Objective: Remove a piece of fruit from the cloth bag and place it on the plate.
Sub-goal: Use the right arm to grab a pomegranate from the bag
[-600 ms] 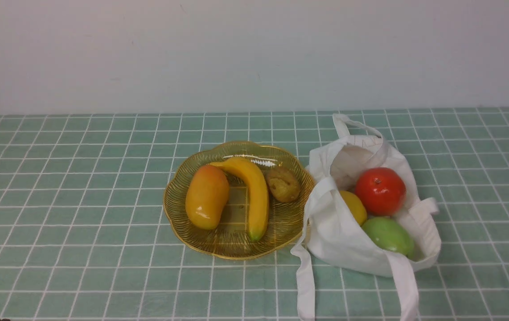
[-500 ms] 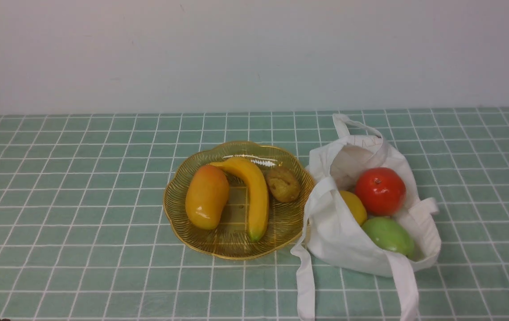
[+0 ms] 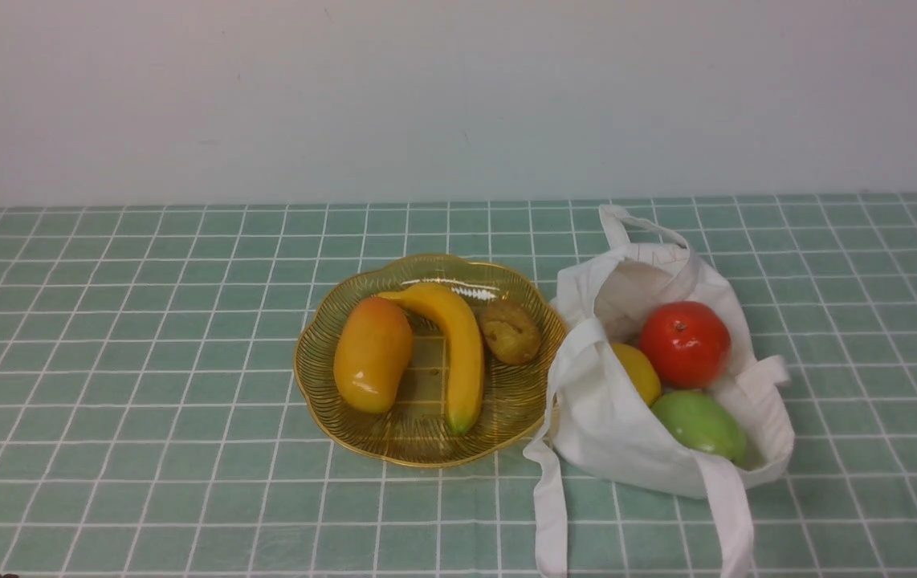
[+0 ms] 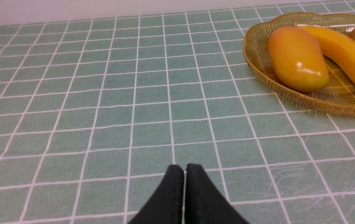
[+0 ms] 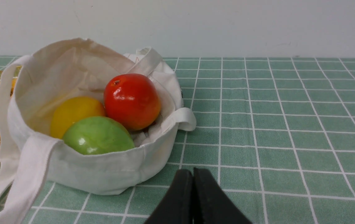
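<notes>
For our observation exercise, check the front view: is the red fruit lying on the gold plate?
No, the red fruit sits inside the cloth bag, which stands beside the plate.

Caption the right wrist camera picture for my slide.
Shut right gripper before the open cloth bag holding the red fruit, a green fruit and a yellow fruit, on green checked tablecloth.

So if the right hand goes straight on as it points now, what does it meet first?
Probably the bag, at its side loop by the red fruit; it may just pass beside it, depth is unclear.
</notes>
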### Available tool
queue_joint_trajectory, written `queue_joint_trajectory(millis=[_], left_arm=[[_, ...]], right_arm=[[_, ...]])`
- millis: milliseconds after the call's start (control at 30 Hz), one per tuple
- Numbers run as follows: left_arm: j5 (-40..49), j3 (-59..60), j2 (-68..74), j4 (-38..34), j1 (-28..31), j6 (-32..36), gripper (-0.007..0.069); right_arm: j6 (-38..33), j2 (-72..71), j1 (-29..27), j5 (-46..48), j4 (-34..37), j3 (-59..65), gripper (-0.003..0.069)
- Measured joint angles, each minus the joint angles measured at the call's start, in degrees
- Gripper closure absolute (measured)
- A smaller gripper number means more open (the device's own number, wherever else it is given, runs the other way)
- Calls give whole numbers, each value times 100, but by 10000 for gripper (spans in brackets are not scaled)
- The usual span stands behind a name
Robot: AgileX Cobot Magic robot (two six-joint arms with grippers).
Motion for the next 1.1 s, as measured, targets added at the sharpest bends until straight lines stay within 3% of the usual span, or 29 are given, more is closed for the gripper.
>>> queue_joint_trajectory(millis=[1100], left_arm=[[0,0,0,0,0,0,632]], right_arm=[[-38,0,0,11,-86,0,674]])
